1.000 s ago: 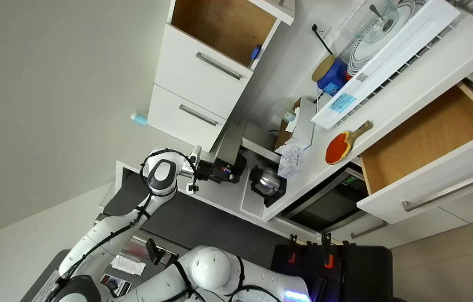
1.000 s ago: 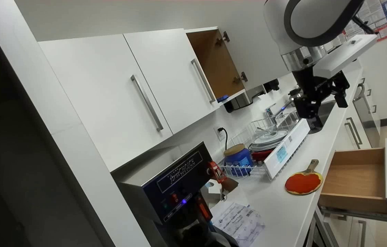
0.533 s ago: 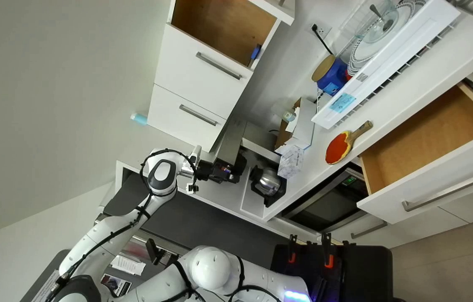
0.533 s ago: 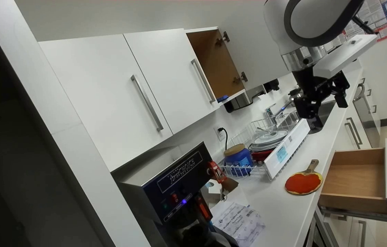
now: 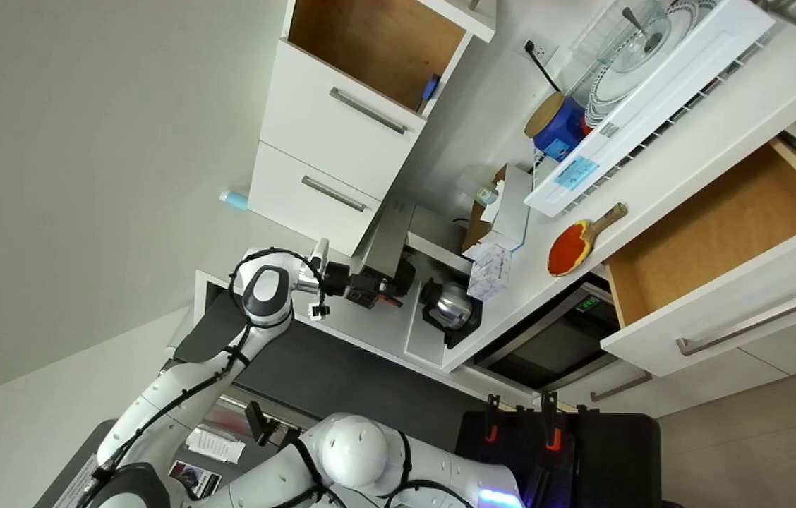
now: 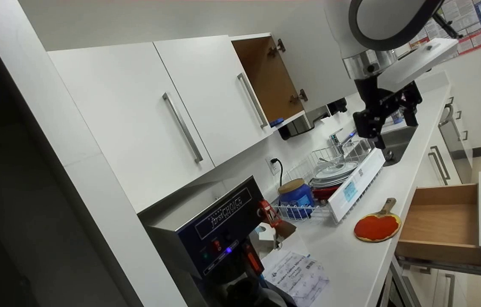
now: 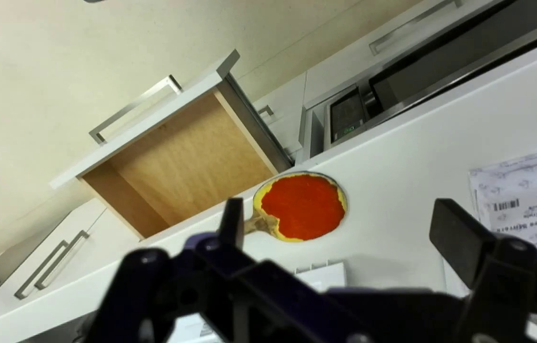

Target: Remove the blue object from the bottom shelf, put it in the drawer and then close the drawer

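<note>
Gripper [image 7: 344,229]: black, released, its fingers [image 7: 461,242] spread wide; lower part of the wrist view, upper right of an exterior view.
Blue object [image 5: 430,87]: small; at the bottom of the open cabinet [image 5: 377,42], near its front edge; upper centre in both exterior views, well apart from the gripper.
Drawer [image 5: 722,219]: white front, wood inside, pulled open; right side in both exterior views, left of centre in the wrist view.
Paddle [image 7: 304,207]: red, yellow rim; flat on the counter [image 7: 392,162], near the drawer; about the centre of the wrist view.
Jar [image 6: 295,199]: blue, tan lid; in the rack [image 6: 320,209], right of centre in an exterior view.
Plates [image 6: 333,171]: stacked; same rack, right of the jar.
Carafe [image 5: 453,307]: steel and black; about centre in an exterior view.
Printed box [image 7: 530,205]: white; on the counter, right edge of the wrist view.
</note>
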### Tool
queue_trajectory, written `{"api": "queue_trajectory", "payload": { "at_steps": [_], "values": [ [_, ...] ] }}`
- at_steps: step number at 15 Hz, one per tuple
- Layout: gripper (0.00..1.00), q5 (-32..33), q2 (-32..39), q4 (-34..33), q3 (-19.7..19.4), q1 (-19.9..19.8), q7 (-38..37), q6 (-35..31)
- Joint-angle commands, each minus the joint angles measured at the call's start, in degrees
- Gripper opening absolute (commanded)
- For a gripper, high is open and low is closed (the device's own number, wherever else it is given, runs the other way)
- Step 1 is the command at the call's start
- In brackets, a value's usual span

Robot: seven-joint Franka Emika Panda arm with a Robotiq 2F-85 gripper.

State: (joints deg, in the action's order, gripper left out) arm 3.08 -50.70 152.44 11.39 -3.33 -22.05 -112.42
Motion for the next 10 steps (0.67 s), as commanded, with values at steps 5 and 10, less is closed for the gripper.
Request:
{"api": "queue_trajectory", "payload": {
  "at_steps": [5, 10],
  "values": [
    [1.0, 6.61, 1.75, -7.74, -2.53, -5.68, 0.75, -3.32],
    [1.0, 12.91, 6.56, -12.71, -12.08, -6.7, 13.59, -10.26]
  ]
}}
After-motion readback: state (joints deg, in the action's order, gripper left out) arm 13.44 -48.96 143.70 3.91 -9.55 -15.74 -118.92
